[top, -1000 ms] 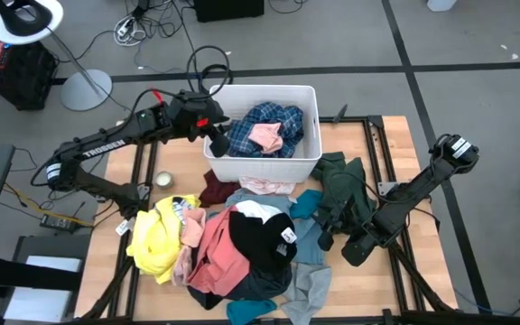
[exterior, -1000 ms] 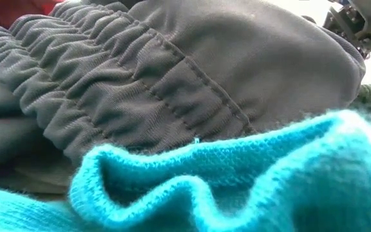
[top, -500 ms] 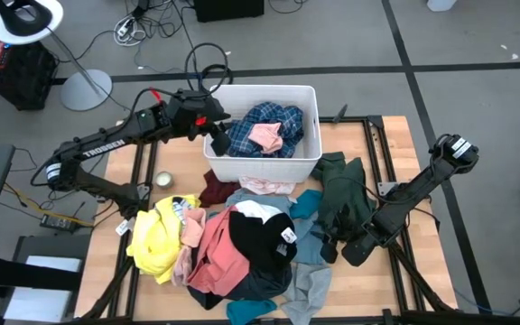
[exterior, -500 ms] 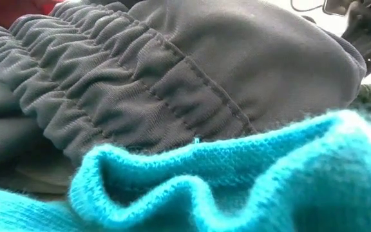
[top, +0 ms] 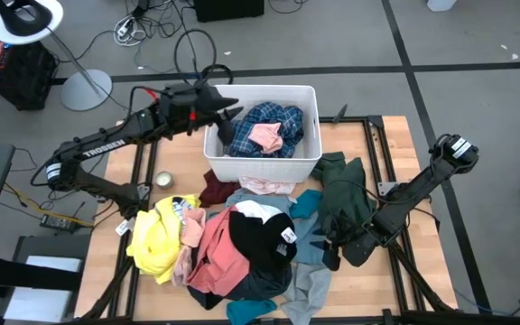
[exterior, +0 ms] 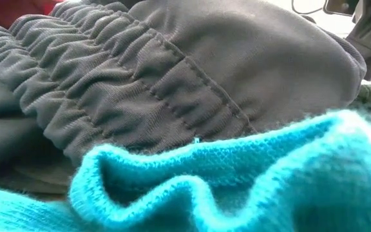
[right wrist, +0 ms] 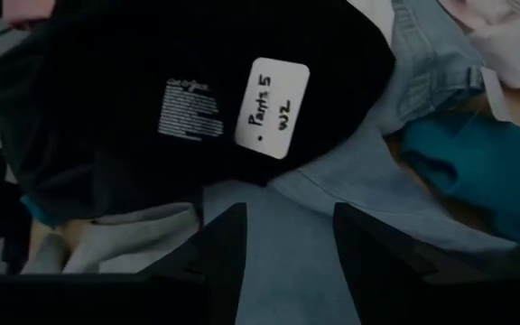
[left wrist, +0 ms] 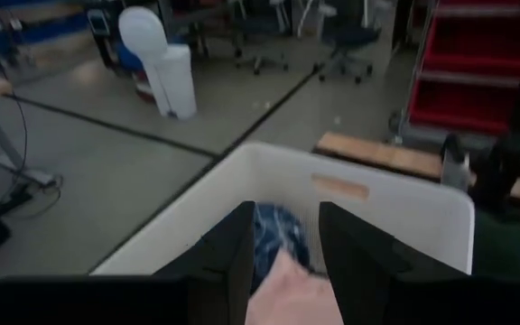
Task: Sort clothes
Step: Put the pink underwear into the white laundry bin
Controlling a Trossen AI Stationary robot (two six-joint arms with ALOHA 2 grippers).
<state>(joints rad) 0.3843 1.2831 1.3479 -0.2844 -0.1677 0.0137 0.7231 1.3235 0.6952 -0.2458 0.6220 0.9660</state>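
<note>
**Kid:** Where are the clothes (top: 233, 239)?

**Helper:** Most lie in a big heap in the lower middle of the high view. A yellow top (top: 156, 236) is at the left of the heap, a pink one (top: 217, 248) beside it, and a black one (top: 262, 236) in the middle. A dark green piece (top: 341, 194) lies to the right. A blue plaid shirt (top: 269, 126) and a small pink thing are already in the white bin (top: 310, 126) near the top.

**Kid:** What are the arms doing?

**Helper:** The left gripper (top: 228, 108) hangs over the bin's upper left corner. Its fingers (left wrist: 233, 253) are spread apart with nothing between them, so I think it has let something go. The right gripper (top: 332, 253) sits low at the heap's right edge, fingers apart too, pointing at light blue denim (right wrist: 332, 208) and a white tag (right wrist: 272, 106). It looks ready to pick.

**Kid:** Anything in the way?

**Helper:** The clothes overlap, so one tug may drag others. A small round thing (top: 162, 179) sits on the table, just behind the yellow top.
</note>
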